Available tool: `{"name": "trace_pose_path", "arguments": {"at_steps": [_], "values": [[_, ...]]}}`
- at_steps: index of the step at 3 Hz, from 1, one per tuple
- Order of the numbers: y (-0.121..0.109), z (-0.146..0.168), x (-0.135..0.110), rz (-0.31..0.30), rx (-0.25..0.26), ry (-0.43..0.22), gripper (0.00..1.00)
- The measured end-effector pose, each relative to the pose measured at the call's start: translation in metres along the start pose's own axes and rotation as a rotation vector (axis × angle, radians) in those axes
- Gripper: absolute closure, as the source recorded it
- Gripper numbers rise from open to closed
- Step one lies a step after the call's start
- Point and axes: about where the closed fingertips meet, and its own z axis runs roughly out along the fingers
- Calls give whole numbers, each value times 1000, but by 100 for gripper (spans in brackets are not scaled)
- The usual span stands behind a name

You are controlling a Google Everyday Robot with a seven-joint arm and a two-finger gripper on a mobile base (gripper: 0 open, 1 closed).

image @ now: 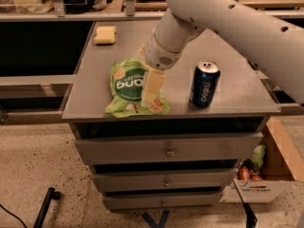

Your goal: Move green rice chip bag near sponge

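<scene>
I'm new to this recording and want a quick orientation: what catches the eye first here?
The big white arm across the upper right dominates, with its claw low over the right side of the green rice chip bag, near the front edge of the grey cabinet top. A blue soda can stands upright to the bag's right. The small pale yellow sponge lies at the far left corner.

The right side of the green rice chip bag (126, 82) is covered by the end effector (150, 98), positioned over it above the counter (237, 95). Contact is possibly made, but this cannot be judged. The arm (237, 23) is cut off at the right edge.
</scene>
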Motion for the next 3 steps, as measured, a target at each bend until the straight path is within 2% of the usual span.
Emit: {"name": "trace_pose_path", "arguments": {"at_steps": [1,3], "values": [[-1,5,-6,-19,-6,14,0],[0,26,-3,-8,-60,17,0]]}}
